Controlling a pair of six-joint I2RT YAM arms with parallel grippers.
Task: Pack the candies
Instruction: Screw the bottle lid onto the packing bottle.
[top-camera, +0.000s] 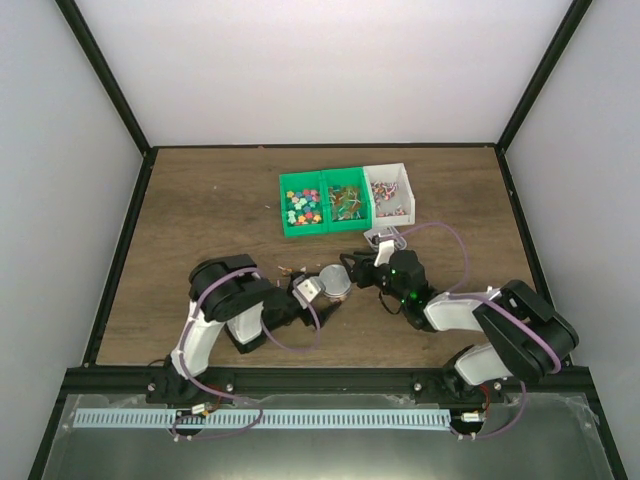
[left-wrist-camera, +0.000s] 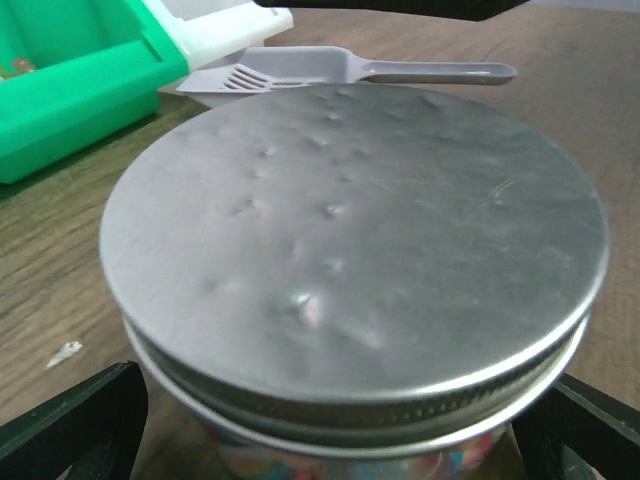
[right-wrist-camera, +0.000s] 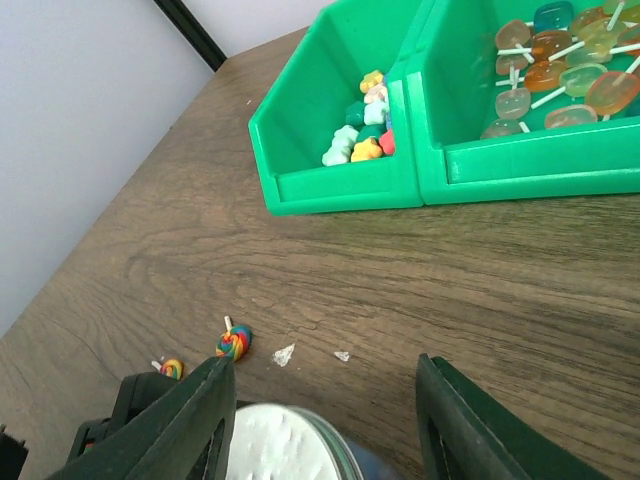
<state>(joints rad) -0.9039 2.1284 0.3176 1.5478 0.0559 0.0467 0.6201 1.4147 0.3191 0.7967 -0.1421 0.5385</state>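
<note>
From the top camera, a lidded jar stood on the tabletop between the two arms. The left gripper sat just left of the jar and the right gripper just right of it. The candies lay well beyond the jar in the left green bin, apart from both grippers. A second green bin and a white bin continued that row. A grey scoop lay beyond the jar on its right.

At the left wrist, the jar's dented metal lid filled the frame. The left gripper's fingers were spread wide on either side of the glass below the lid, released and holding nothing. Whether they touched the glass could not be told. Coloured bits showed through the glass under the lid's rim. The scoop lay just past the jar.

At the right wrist, the right gripper's fingers stood apart, unclenched and gripping nothing, with the lid's edge low between them. The candies were heaped in the left green bin far past the jar, with lollipops in the second green bin. Two swirled sweets lay on bare wood just beyond the jar.
</note>
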